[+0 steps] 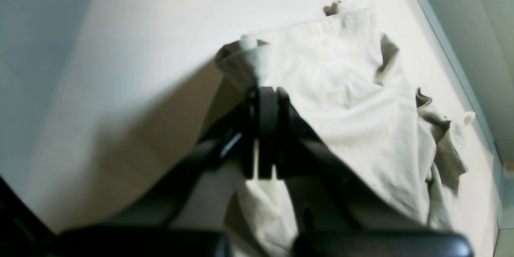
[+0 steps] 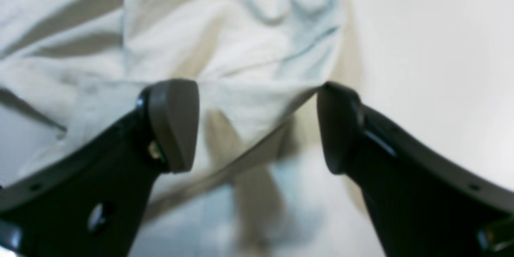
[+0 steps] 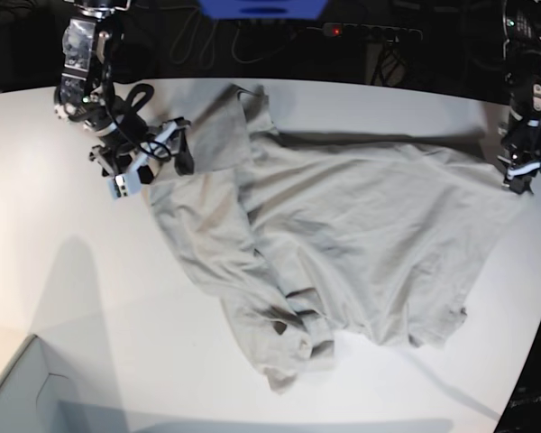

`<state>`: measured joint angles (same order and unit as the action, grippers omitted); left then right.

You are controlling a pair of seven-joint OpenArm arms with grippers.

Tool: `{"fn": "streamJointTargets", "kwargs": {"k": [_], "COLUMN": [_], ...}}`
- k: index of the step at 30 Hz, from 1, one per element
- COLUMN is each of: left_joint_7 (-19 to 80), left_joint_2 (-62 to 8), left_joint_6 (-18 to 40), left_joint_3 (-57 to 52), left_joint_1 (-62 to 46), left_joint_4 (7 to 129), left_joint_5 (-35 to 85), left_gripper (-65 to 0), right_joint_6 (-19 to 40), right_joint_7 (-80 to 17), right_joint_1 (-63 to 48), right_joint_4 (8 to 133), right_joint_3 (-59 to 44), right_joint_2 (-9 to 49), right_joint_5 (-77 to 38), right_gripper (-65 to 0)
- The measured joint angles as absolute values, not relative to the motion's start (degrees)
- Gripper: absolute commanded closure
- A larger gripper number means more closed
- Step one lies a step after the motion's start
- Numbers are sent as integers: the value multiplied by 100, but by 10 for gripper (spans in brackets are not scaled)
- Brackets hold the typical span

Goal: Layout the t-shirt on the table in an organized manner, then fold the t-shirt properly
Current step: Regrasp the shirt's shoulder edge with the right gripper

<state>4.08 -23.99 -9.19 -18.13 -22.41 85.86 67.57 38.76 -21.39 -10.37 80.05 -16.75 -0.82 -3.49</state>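
Observation:
The light grey-beige t-shirt (image 3: 361,234) lies spread and wrinkled across the white table (image 3: 99,298), with a bunched fold toward the front. My left gripper (image 3: 520,178) is at the shirt's far right corner, shut on the cloth. In the left wrist view the closed left gripper (image 1: 267,88) pinches a fold of the t-shirt (image 1: 353,100), which is lifted off the table (image 1: 140,68). My right gripper (image 3: 178,146) stands open at the shirt's upper left edge. In the right wrist view the right gripper (image 2: 257,126) has its fingers wide apart over the edge of the t-shirt (image 2: 200,48), holding nothing.
A pale box corner (image 3: 18,397) sits at the front left. Cables and a power strip (image 3: 370,32) run along the dark back edge, beside a blue object (image 3: 261,7). The table's curved edge (image 3: 532,352) passes close to the shirt on the right.

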Motion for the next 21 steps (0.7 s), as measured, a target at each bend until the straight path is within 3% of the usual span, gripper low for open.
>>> {"fn": "streamJointTargets", "kwargs": {"k": [5,8,10,16,21], "left_joint_7": [408,405,405,403,386], "left_joint_2": [-2399,-2399,-2401,-2399,-2408], "left_joint_6": [-919,-919,-919,-917,-917], "left_joint_3": [-1813,-1813,-1813,-1813,-1813], "left_joint_1": [-2303,-2300,-2300,-2316,-2381], "left_joint_4": [8586,8586,8586,8586,8606], "left_joint_5": [6757,6757,6755,6755,6755], "left_gripper": [0,0,0,0,0], "right_joint_6": [3876,3874,3874,3876,3881], "right_joint_7": [-2121,-2093,-2108,-2161,-2130], "right_joint_1": [-913,-812,-749,-683,-1146], "right_joint_4": [7839,7634,7522,7463,8219], "right_joint_3": [-1686,-1756,-1844,-1833,-1831], "right_joint_2": [-80,-84,-78,-62,-49], "right_joint_5": [-368,-395,-388,-366,-375], "right_gripper": [-460,-418,-344,0,0]}}
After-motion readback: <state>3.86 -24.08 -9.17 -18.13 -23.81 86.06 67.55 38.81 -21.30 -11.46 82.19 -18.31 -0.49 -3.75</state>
